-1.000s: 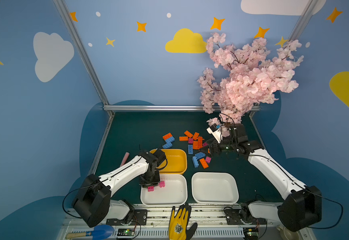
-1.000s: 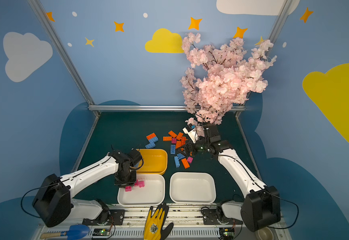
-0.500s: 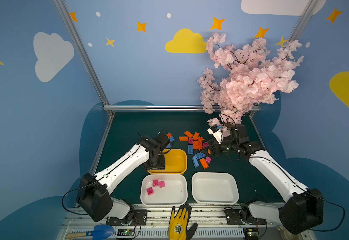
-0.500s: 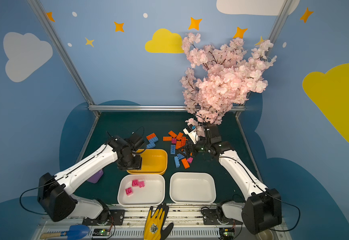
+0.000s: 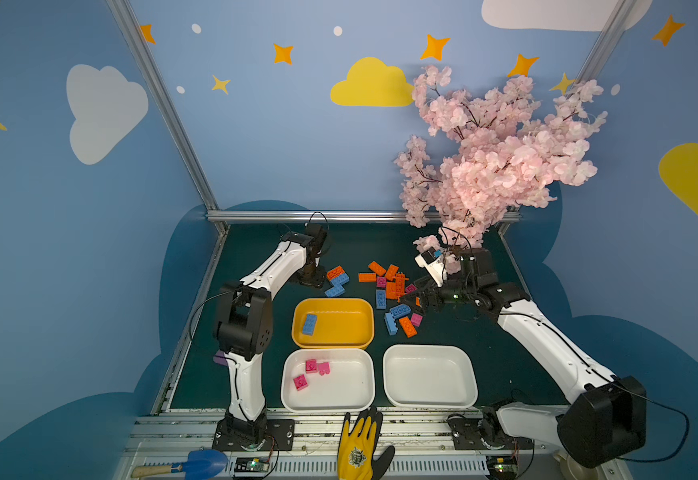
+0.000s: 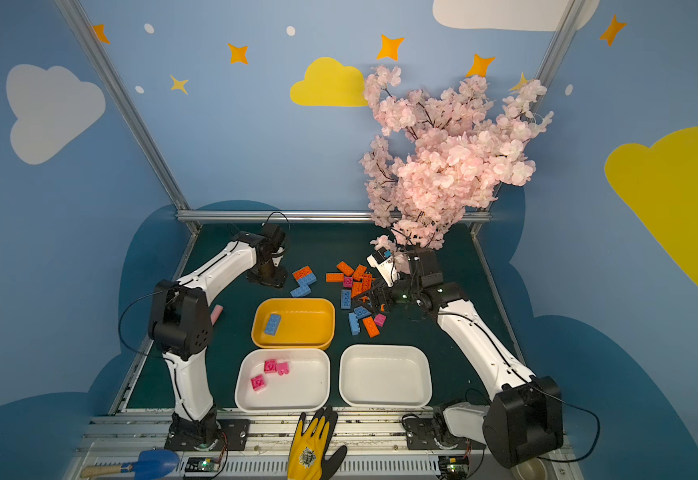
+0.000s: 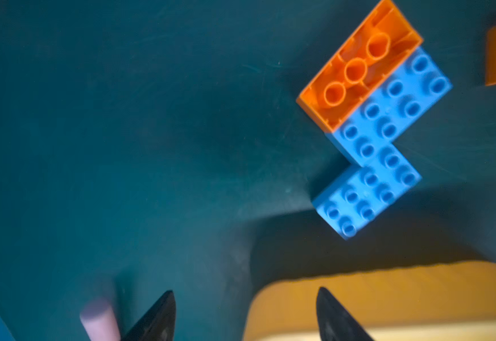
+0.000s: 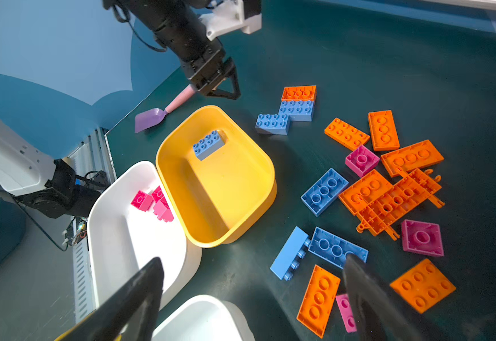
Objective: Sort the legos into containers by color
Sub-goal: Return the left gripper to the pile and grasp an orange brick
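My left gripper [image 5: 312, 276] hangs open and empty just left of three joined legos: an upturned orange brick [image 7: 359, 68] and two light-blue bricks [image 7: 388, 112]. The yellow container [image 5: 343, 328] holds one blue brick [image 5: 309, 324]. In the near-left white container [image 5: 347, 386] lie three pink bricks [image 5: 312, 372]. The other white container [image 5: 428, 376] holds nothing. My right gripper [image 8: 252, 262] stands open over the near edge of the main pile of legos [image 5: 393, 286], by a blue brick [image 8: 337, 248] and an orange brick [image 8: 319, 298].
A pink blossom tree [image 5: 493, 158] overhangs the back right, above my right arm. A purple scoop with a pink handle [image 8: 152, 116] lies at the table's left edge. A yellow glove [image 5: 360, 444] and a blue shovel [image 5: 197, 465] rest on the front rail.
My left gripper has opened, risen from the near-left white container, where a third pink brick now lies, and swung back to the far-left bricks. The right arm has hardly moved.
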`<move>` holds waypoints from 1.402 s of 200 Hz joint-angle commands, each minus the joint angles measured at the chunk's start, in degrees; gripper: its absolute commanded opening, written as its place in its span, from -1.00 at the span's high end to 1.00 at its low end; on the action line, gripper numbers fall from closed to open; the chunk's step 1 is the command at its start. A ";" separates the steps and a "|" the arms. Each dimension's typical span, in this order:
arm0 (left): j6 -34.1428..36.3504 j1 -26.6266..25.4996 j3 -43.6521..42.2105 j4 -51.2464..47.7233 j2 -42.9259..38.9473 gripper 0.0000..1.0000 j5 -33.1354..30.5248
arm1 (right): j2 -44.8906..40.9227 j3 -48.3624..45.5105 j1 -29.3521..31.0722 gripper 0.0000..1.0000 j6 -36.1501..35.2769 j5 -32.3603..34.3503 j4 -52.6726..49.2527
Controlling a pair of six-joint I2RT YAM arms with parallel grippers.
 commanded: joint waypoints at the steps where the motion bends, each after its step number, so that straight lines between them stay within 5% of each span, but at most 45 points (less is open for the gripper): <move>1: 8.59 0.06 4.96 1.69 5.17 -0.51 1.24 | 0.27 1.62 -0.28 -0.87 -0.36 0.46 0.09; 193: 11.43 -1.06 19.64 4.01 20.91 -0.57 5.54 | -0.73 0.54 -0.65 -0.87 0.35 1.36 -1.32; 237: 12.68 -1.16 23.66 3.15 23.74 -0.42 6.24 | -0.86 0.89 -0.72 -0.87 -0.01 1.59 -2.20; 280: 12.24 -1.17 25.25 2.49 25.09 -0.04 7.25 | -0.86 1.35 -0.80 -0.87 -0.08 1.44 -2.64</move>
